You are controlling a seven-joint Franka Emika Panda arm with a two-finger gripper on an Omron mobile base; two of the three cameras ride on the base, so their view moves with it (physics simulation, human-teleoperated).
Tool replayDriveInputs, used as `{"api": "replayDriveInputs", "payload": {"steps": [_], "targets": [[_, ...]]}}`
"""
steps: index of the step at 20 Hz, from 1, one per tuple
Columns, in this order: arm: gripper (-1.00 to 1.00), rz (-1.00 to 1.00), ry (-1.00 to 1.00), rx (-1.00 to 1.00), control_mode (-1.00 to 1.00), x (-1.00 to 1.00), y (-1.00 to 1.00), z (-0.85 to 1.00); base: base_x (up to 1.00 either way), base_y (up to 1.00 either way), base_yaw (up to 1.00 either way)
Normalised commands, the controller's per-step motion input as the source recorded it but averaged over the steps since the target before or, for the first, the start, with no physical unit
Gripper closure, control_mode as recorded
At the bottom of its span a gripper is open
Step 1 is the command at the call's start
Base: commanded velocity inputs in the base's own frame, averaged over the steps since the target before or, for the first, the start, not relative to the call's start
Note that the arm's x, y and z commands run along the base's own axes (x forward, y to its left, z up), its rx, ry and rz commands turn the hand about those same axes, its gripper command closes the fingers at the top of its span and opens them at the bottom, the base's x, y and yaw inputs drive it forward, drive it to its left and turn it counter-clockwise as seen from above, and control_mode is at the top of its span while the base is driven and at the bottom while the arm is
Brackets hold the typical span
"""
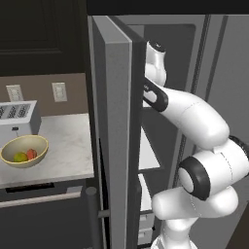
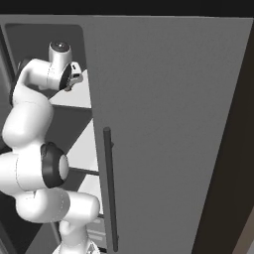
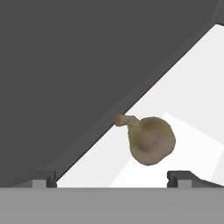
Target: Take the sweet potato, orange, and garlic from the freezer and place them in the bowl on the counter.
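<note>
Our gripper (image 3: pixel 111 178) is well open inside the freezer (image 1: pixel 151 146), its two dark fingertips (image 3: pixel 43 177) set wide apart at the bottom of the hand view and closed on nothing. Between and just beyond them we see the garlic (image 3: pixel 149 139), a brownish-tan bulb with a short stem pointing toward the dark freezer wall, lying on a white shelf (image 3: pixel 192 105) close to where shelf meets wall. We cannot tell whether the tips touch the bulb; they look just short of it. From the left base view we see the arm (image 1: pixel 194 116) reaching past the open grey door (image 1: pixel 114 136) into the upper part of the compartment, with white shelves lower down. On the counter (image 1: pixel 68 146) to the left sits the bowl (image 1: pixel 24 151), just in front of the toaster (image 1: pixel 18 116), and in it the orange (image 1: pixel 20 157) and the sweet potato (image 1: pixel 31 154) lie side by side, touching or nearly so. In the right base view the wrist (image 2: pixel 62 72) is over a white shelf, beside the closed fridge door (image 2: pixel 168 134) with its long dark handle (image 2: pixel 110 188).
</note>
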Motion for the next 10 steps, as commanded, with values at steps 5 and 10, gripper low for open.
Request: {"api": "replayDriveInputs", "payload": {"steps": [5, 10], "targets": [[-1.00, 0.00, 0.00, 0.00, -1.00, 0.25, 0.02, -0.12, 0.00, 0.00, 0.00], [-1.00, 0.00, 0.00, 0.00, -1.00, 0.23, 0.00, -0.15, 0.00, 0.00, 0.00]]}}
